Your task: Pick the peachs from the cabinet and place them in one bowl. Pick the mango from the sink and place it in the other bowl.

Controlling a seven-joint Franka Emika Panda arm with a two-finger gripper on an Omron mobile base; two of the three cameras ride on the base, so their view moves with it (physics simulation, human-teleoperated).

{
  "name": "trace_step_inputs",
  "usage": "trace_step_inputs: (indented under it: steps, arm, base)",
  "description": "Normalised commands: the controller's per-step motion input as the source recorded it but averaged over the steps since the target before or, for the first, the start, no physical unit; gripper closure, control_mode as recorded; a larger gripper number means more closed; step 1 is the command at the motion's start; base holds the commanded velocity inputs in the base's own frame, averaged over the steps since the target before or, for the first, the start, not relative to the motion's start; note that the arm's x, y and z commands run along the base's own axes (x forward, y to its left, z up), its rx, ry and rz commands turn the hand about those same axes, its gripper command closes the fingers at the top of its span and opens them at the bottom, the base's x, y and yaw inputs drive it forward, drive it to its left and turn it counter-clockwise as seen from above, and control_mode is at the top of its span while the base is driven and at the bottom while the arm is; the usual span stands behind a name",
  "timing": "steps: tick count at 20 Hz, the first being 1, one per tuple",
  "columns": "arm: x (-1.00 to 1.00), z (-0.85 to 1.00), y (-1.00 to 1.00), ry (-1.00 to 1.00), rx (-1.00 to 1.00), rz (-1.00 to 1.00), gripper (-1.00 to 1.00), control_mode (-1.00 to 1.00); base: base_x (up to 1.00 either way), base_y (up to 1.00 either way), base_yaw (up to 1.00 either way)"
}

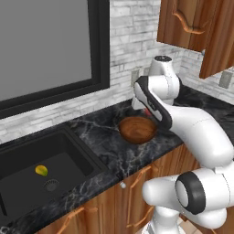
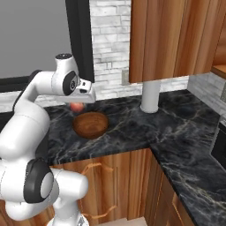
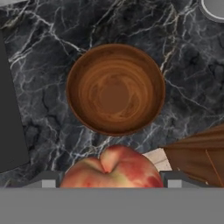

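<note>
- At the lower left of the left base view, the black sink (image 1: 32,160) holds the small yellow mango (image 1: 41,171), which lies just beside the round drain.
- In the middle of that view, the brown wooden bowl (image 1: 137,130) sits on the dark marble counter (image 1: 100,137). Nothing is in it.
- In the hand view, the bowl (image 3: 115,89) sits in the middle of the frame, and a peach (image 3: 111,169) pokes up at the bottom middle, right between the finger tips.
- The gripper (image 3: 111,181) is clamped on this peach, one finger on each side.
- In the right base view, the peach (image 2: 77,107) hangs at the left middle, above the back left rim of the bowl (image 2: 91,124) and not yet over its middle.
- I think the step now is to put the peach in the wooden bowl.
- To do it well, the hand should move until the peach is over the middle of the bowl, go down low, and only then let go. Dropped from high up, the peach could bounce or roll out.
- At the upper right of both base views are the brown cabinets (image 2: 176,39).
- I see no words, brands or labels anywhere.
</note>
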Motion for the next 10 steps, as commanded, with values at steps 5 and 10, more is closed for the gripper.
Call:
trace_step_inputs:
  steps: [5, 10]
  arm:
    - [0.12, -0.21, 0.00, 0.00, -0.01, 0.00, 1.00, -1.00]
    - [0.11, -0.18, 0.00, 0.00, 0.00, 0.00, 1.00, -1.00]
  base:
    - [0.00, 0.00, 0.00]
    - [0.00, 0.00, 0.00]
